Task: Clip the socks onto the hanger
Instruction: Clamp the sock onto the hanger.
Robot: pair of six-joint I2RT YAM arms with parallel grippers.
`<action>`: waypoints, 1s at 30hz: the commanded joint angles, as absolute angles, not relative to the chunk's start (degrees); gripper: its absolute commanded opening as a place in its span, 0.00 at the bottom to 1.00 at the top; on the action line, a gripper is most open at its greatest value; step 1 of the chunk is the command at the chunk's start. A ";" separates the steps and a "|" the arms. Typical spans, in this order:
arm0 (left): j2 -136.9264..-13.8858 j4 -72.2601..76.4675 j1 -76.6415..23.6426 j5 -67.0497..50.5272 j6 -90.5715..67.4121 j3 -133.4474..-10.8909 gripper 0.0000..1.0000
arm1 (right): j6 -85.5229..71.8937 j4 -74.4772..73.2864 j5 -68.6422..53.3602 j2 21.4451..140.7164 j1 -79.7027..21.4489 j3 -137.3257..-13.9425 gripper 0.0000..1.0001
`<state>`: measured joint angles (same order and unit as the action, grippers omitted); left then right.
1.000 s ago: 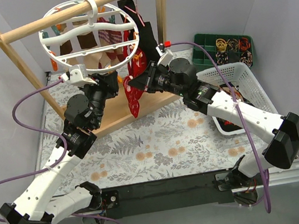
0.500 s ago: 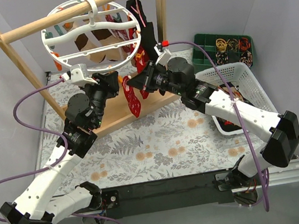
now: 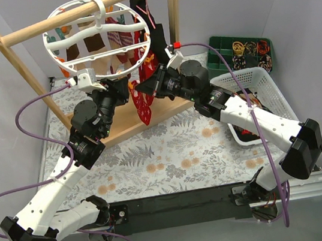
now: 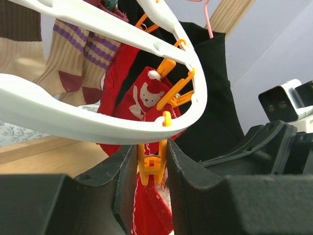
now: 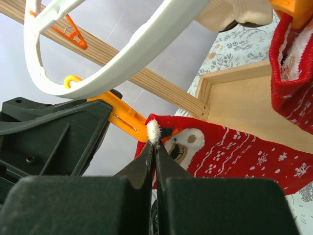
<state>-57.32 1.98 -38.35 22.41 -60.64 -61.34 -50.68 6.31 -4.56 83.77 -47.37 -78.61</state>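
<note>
The white round hanger (image 3: 97, 36) hangs from the wooden rail with several socks clipped under it. My left gripper (image 3: 121, 91) is shut on an orange clip (image 4: 151, 161) at the ring's (image 4: 98, 128) near rim. The top edge of a red Christmas sock (image 4: 146, 208) sits at the clip's tips. My right gripper (image 3: 147, 86) is shut on that sock's (image 5: 234, 152) white-tufted edge and holds it against the orange clip (image 5: 122, 115). The sock (image 3: 142, 106) hangs down between both grippers. Another red sock (image 4: 142, 98) and striped cream socks (image 4: 63, 63) hang behind.
The wooden rail (image 3: 84, 11) and posts stand on a wooden base (image 5: 244, 98). A black garment (image 3: 158, 39) on a pink wire hanger (image 3: 145, 4) hangs just right of the ring. A white basket (image 3: 254, 91) and a green tray (image 3: 241, 51) stand at the right.
The hanger ring rocked up and settled back. Both grippers shifted slightly with the red sock and kept their hold under the ring's near rim.
</note>
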 commanded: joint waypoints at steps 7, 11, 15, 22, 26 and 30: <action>-57.74 -1.23 -38.14 21.97 -59.59 -62.67 0.00 | -50.54 10.02 -4.66 83.50 -47.46 -81.91 0.01; -57.92 -1.32 -38.06 21.53 -59.68 -62.58 0.00 | -50.80 10.28 -5.01 83.93 -47.46 -82.62 0.01; -57.92 -1.32 -38.14 21.36 -59.85 -62.58 0.00 | -50.98 10.37 -5.27 84.46 -47.46 -83.06 0.01; -57.48 -1.23 -38.14 20.83 -59.33 -62.49 0.02 | -51.59 10.90 -5.71 83.94 -47.46 -83.23 0.01; -57.22 -1.23 -38.14 20.31 -59.06 -62.58 0.10 | -51.59 11.34 -5.63 83.58 -47.46 -83.32 0.01; -56.69 -1.23 -38.14 19.69 -58.98 -62.75 0.31 | -51.59 11.34 -5.54 83.06 -47.46 -83.15 0.01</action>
<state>-57.65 1.32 -38.35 21.23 -59.88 -61.54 -51.07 7.57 -5.23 84.40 -47.37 -80.18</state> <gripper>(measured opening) 0.264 0.021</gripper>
